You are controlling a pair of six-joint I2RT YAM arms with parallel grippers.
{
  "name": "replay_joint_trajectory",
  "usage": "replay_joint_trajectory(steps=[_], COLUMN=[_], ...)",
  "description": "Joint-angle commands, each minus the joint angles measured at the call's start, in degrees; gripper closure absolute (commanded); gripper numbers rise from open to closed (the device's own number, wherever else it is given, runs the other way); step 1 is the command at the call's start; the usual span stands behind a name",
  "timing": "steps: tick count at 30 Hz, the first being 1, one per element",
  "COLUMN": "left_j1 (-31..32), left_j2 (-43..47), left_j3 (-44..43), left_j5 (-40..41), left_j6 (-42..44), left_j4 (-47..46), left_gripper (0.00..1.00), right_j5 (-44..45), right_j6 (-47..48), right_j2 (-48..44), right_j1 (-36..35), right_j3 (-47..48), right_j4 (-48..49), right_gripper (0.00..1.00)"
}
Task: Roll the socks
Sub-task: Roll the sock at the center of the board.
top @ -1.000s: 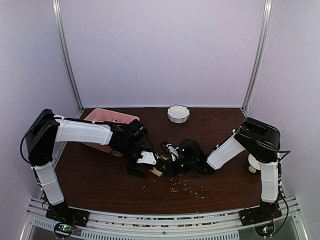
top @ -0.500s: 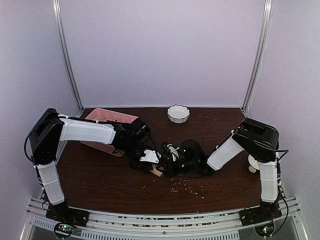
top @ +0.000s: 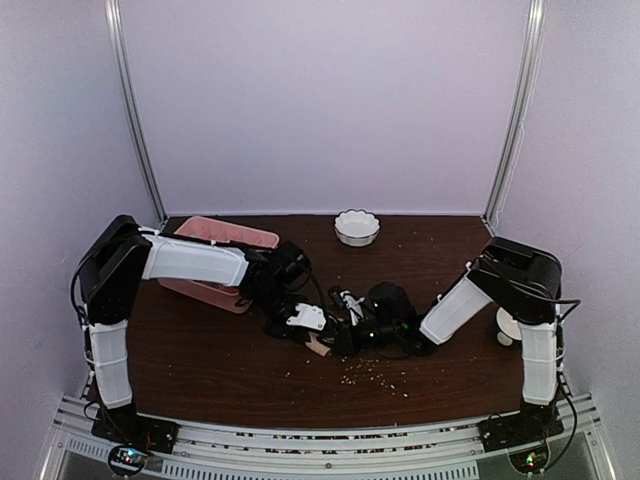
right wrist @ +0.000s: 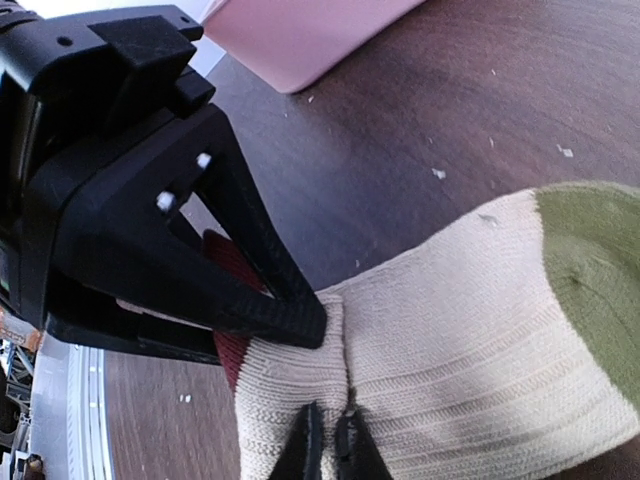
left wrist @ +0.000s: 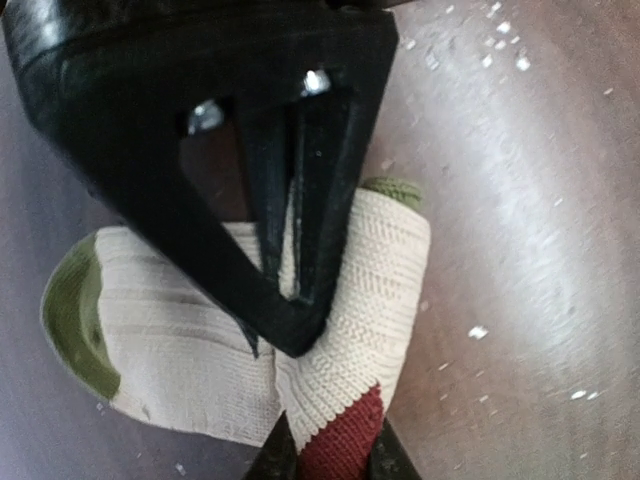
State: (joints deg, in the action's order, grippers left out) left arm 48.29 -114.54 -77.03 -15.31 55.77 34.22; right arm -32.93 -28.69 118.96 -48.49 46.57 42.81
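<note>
**Item:** beige sock. Ribbed knit, olive-green toe, red band at the cuff.

**Place:** it lies bunched on the dark surface, just below the middle of the top view where the two arms meet. In the left wrist view the toe is at lower left and the red band at the bottom edge. A raised fold runs up the centre.

**Step in hand, as I judge it:** gathering that fold to start the roll.

**To do it well:**
- Keep both grips on the one ridge of knit.
- Turn the ridge over toward the toe as a single motion.
- Hold the cloth taut between the grips so the roll comes tight.
- Stay low, so the loose end does not drag or flop open.
- A shallow bite on soft knit may slip, so take enough cloth.

**Left pincer**: fingers drawn nearly together, with a thin ridge of the sock nipped between them.

**Right pincer**: tips pressed together at the bottom edge of its own view. It pinches the same ridge, just beside the left one.

**Surroundings:**
- Pale crumbs are scattered on the surface at lower centre of the top view.
- A pink tray sits at the top of the right wrist view, well apart from the sock.
</note>
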Motion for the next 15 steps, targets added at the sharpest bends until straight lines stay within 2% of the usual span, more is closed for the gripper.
replay_joint_trajectory(steps=[1,8,12,14,15], left_j1=[0.2,-0.4,-2.0,-3.2,-3.7], left_j2=[-2.1,-8.1,-11.9,-14.0,-14.9], left_j3=[-2.7,-8.9,-12.3,-14.5,-15.4], left_j5=[-6.7,-15.8,-19.2,-21.2,-22.2], left_j6=[-1.3,-5.6,-8.7,-10.2,-10.3], left_j4=[11.0,25.1,29.5,31.6,32.7], left_gripper=[0.82,0.87,0.86,0.86,0.86], right_j5=[4.8,8.4,13.0,16.9,19.0], right_j6=[1.4,2.0,2.0,2.2,2.6], right_j2=[0.1,-6.3,-10.4,-13.5,-15.2], right_j1=[0.3,0.3,0.2,0.3,0.2], right_j3=[-7.6,-13.8,-19.1,-21.8,-23.3], right_j4=[-12.9,-5.4,1.5,5.0,6.8], right_gripper=[0.87,0.8,0.74,0.58,0.23])
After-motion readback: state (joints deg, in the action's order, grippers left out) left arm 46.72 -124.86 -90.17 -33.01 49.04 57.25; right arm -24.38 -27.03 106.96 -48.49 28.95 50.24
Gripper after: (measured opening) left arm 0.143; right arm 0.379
